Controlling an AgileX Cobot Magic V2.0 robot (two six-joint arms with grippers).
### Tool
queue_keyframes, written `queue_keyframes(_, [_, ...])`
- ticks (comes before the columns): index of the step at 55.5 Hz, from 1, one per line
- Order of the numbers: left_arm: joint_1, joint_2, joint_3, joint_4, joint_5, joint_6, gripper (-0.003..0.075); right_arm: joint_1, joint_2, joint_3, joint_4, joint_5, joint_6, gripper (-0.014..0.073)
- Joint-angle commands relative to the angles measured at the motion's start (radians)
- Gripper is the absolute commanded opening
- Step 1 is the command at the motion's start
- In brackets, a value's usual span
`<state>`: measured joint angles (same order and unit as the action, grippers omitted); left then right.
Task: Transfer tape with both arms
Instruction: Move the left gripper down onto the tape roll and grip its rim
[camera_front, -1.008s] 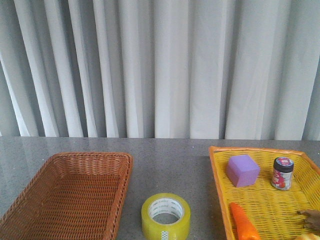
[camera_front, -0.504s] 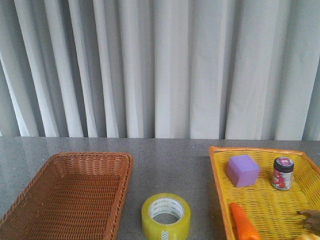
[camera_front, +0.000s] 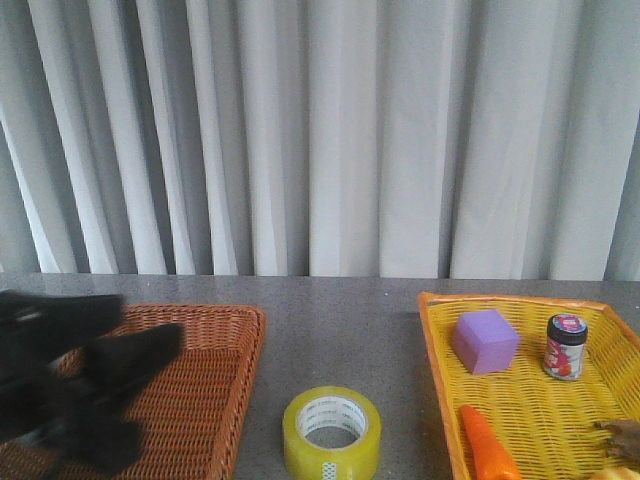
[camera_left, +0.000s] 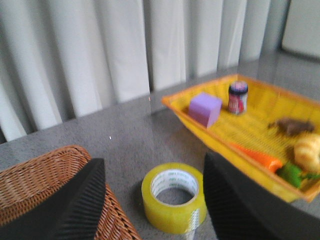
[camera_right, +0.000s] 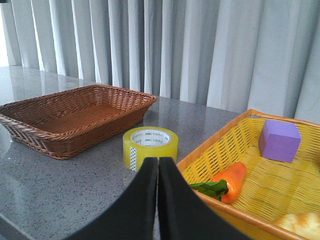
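Note:
The tape (camera_front: 332, 447), a wide yellow roll with a white core, lies flat on the grey table between the two baskets. My left gripper (camera_front: 140, 322) shows as a blurred black shape over the brown wicker basket (camera_front: 215, 318), left of the tape. In the left wrist view this gripper (camera_left: 152, 161) is open and empty, with the tape (camera_left: 172, 216) on the table ahead between its fingers, untouched. My right gripper (camera_right: 158, 161) is shut and empty, and the tape (camera_right: 150, 148) sits on the table just beyond its tips. The right arm is out of the front view.
The yellow basket (camera_front: 438, 345) at the right holds a purple cube (camera_front: 485, 340), a small jar (camera_front: 566, 347), an orange vegetable (camera_front: 485, 448) and other food items. The brown basket (camera_right: 75, 107) holds nothing. Grey curtains hang behind the table.
My left arm has come into the front view from the left, blurred with motion, over the brown basket. The tape and the basket contents have not moved.

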<state>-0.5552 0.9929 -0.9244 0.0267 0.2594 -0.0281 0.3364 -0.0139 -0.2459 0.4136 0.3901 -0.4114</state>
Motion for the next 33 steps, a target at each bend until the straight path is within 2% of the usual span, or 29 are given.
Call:
queue_keyframes(1, [-0.015, 0.133, -0.164, -0.007, 0.049, 0.083, 0.043, -0.002, 0.014, -0.025, 0.012, -0.059, 0.001, -0.0004])
queue_keyframes(11, [-0.015, 0.393, -0.44, -0.007, 0.265, 0.178, 0.043, -0.002, 0.014, -0.025, 0.012, -0.058, 0.013, -0.0004])
queue_keyframes(22, [-0.015, 0.617, -0.732, -0.007, 0.49, 0.214, 0.043, -0.002, 0.014, -0.025, 0.012, -0.056, 0.015, -0.0004])
queue_keyframes(33, [-0.015, 0.797, -0.947, -0.007, 0.62, 0.281, 0.043, -0.002, 0.014, -0.025, 0.012, -0.056, 0.031, -0.0004])
